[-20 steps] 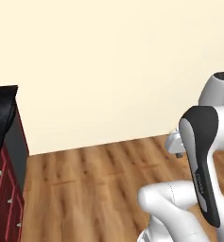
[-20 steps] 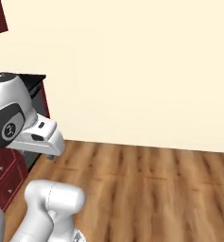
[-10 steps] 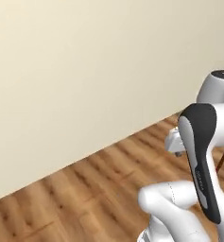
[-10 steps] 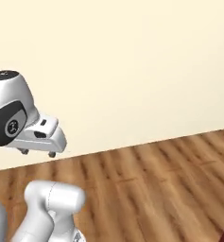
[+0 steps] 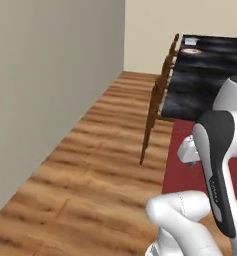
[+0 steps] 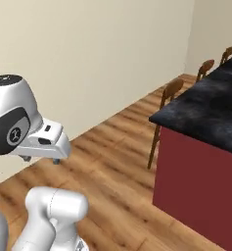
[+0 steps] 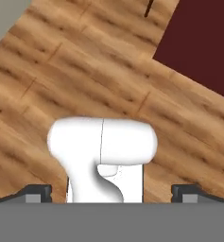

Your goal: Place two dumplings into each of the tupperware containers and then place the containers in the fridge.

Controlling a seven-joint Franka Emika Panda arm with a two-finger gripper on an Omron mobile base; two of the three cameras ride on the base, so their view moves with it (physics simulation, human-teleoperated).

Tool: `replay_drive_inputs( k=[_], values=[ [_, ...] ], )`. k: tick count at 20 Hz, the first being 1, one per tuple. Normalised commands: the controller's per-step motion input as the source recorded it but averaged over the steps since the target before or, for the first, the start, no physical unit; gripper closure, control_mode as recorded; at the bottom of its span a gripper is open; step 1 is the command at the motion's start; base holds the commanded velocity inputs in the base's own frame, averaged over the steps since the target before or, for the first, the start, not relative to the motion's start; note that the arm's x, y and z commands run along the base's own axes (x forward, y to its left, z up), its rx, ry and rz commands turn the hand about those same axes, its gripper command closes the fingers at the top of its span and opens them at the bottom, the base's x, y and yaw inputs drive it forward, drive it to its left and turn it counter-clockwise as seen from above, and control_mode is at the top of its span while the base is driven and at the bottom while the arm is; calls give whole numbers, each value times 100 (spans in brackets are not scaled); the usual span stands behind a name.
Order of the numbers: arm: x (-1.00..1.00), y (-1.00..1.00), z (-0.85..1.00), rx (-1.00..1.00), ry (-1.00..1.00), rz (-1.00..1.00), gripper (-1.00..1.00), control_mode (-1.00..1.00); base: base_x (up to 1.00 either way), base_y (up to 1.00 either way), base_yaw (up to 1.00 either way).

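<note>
We are swinging the base round: bare wall giving way to a dark-topped maroon island table (image 6: 205,142) with brown wooden chairs (image 5: 157,112). Gripper (image 7: 111,191) is hanging wide open, empty, over wooden floor (image 7: 85,71). Dumplings, containers not clearly made out, fridge unseen; still searching.

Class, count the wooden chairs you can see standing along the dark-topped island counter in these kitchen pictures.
3. All stand along the island counter: the nearest chair by its near corner, the second chair farther along, the third chair farthest. More may be hidden.

Counter (image 6: 205,110) cut off at right edge; far plate (image 5: 191,51) on it too small to identify.
</note>
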Motion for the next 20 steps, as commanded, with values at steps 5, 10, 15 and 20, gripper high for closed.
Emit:
replay_drive_inputs(
  k=[5, 10, 15, 20],
  values=[
    [0, 0, 0, 0, 0, 0, -100, 100, 86, 76, -61],
    [0, 0, 0, 0, 0, 0, -100, 100, 82, 77, -54],
    [0, 0, 0, 0, 0, 0, -100, 100, 100, 100, -45],
    [0, 0, 0, 0, 0, 0, -100, 100, 100, 100, -41]
  ],
)
